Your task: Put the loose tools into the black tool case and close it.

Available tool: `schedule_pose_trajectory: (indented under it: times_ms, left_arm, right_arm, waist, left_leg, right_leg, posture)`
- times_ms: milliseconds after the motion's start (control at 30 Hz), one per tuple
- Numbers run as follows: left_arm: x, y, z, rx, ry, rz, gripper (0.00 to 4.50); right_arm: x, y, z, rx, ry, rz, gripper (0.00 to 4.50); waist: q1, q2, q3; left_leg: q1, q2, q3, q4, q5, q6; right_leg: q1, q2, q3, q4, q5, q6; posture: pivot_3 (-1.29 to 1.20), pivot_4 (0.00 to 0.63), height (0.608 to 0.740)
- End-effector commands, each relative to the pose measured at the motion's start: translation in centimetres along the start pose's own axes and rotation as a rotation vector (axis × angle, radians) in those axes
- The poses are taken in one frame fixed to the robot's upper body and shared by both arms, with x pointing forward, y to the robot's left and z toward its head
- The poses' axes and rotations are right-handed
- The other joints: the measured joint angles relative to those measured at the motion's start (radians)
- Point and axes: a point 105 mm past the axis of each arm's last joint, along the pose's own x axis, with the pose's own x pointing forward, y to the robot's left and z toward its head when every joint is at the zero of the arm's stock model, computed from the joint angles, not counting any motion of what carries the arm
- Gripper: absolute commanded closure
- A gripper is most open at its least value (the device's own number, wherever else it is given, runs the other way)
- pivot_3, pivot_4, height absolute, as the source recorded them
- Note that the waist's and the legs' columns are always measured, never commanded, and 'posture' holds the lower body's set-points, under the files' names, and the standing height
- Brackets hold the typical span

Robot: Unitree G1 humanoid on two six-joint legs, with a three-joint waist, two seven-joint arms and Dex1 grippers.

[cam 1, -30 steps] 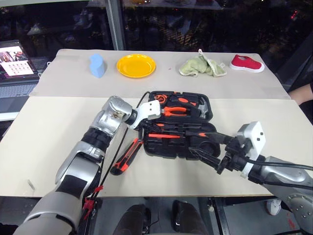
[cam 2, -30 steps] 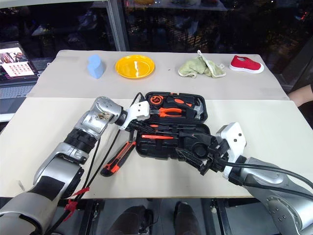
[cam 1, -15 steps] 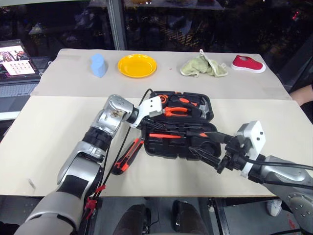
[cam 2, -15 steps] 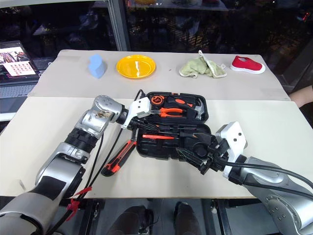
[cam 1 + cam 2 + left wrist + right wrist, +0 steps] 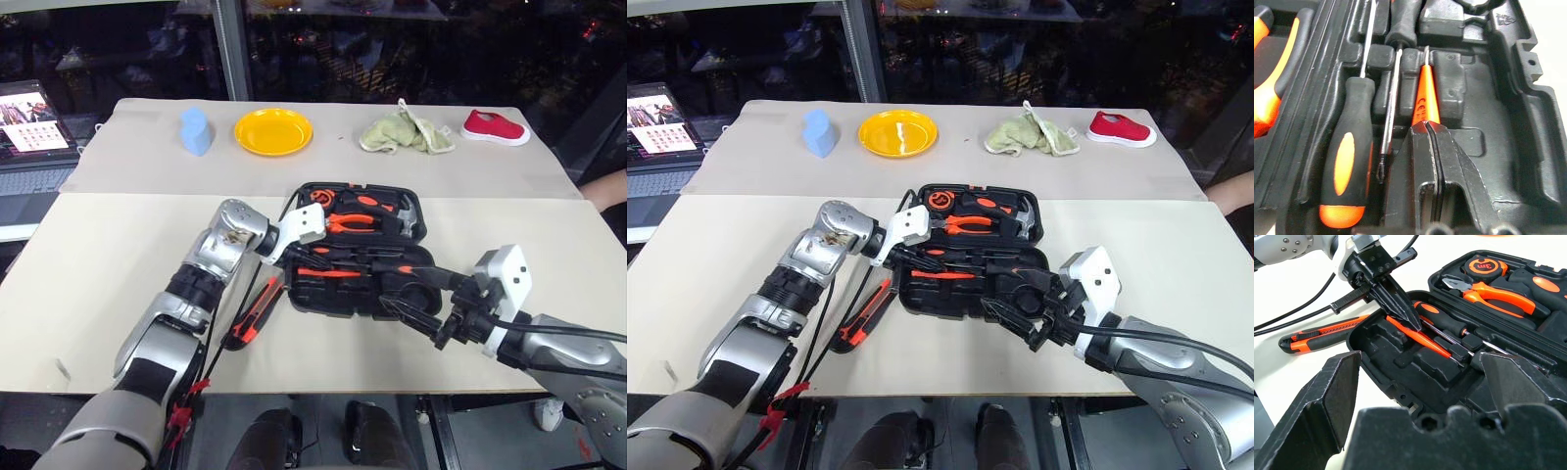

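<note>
The black tool case (image 5: 411,294) lies open mid-table. Its far half holds pliers (image 5: 358,221), a tape measure (image 5: 321,197) and a hammer (image 5: 402,210). In the near half lie a slim orange screwdriver (image 5: 1425,98) and a black-and-orange screwdriver (image 5: 1347,161). My left gripper (image 5: 1411,322) is shut, its tips right at the slim screwdriver's handle end; I cannot tell if they touch. The orange-and-black utility knife (image 5: 253,315) lies on the table just left of the case. My right gripper (image 5: 392,286) hovers open over the case's near right part, with nothing between its fingers.
On the far table stand a blue object (image 5: 195,130), a yellow plate (image 5: 273,130), a green cloth (image 5: 405,133) and a red shoe (image 5: 494,126). A laptop (image 5: 29,122) sits at the far left. A person's arm (image 5: 607,188) shows at the right edge.
</note>
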Motion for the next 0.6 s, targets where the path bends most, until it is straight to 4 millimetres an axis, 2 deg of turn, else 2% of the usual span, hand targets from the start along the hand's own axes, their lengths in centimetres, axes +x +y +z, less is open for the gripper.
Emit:
schedule_pose_trajectory:
  times_ms: [33, 300, 600]
  left_arm:
    - [-0.5, 0.5, 1.5, 0.039, -0.046, 0.023, 4.44]
    - [0.3, 0.5, 1.0, 0.048, -0.041, 0.027, 4.44]
    - [1.0, 0.9, -0.9, 0.071, 0.022, 0.048, 4.44]
  right_arm:
    - [-0.1, 0.1, 0.9, -0.031, -0.041, 0.004, 0.00]
    - [-0.2, 0.1, 1.0, -0.029, -0.042, -0.002, 0.00]
    - [-0.2, 0.2, 1.0, -0.022, -0.045, -0.004, 0.00]
  waist:
    - [0.000, 0.000, 0.000]
    - [0.003, 0.000, 0.000]
    - [0.003, 0.000, 0.000]
  left_leg:
    - [0.000, 0.000, 0.000, 0.000, 0.000, 0.000]
    - [0.000, 0.000, 0.000, 0.000, 0.000, 0.000]
    - [0.000, 0.000, 0.000, 0.000, 0.000, 0.000]
  right_leg:
    - [0.000, 0.000, 0.000, 0.000, 0.000, 0.000]
    - [0.000, 0.000, 0.000, 0.000, 0.000, 0.000]
    - [0.000, 0.000, 0.000, 0.000, 0.000, 0.000]
  posture:
    - [0.00, 0.150, 0.740]
    - [0.00, 0.150, 0.740]
    - [0.00, 0.150, 0.740]
